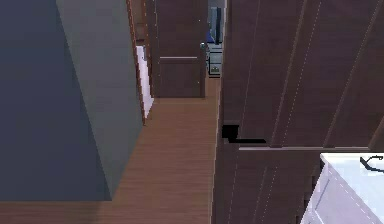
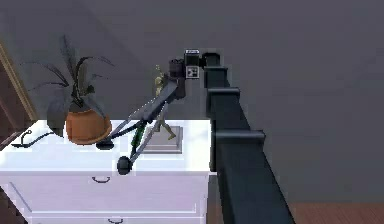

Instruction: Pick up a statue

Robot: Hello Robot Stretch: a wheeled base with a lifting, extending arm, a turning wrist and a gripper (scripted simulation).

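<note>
A small olive-bronze statue (image 2: 159,104) stands upright on a grey square base on the white dresser (image 2: 60,165) in the arm side view. The dark arm (image 2: 232,130) rises from the bottom edge to two white marked squares near the top. Left of them is the gripper (image 2: 115,155), its thin fingers (image 2: 146,122) slanting down and to the left across the statue's front. The statue stands on the dresser top at the gripper, so I cannot tell whether the gripper holds anything.
A leafy plant in a rust-brown pot (image 2: 85,122) stands left of the statue on the dresser. The forward view looks down a wood-floored hallway (image 1: 170,150) between a grey wall (image 1: 60,90) and dark wooden doors (image 1: 300,90). The white dresser's corner (image 1: 345,190) shows at bottom right.
</note>
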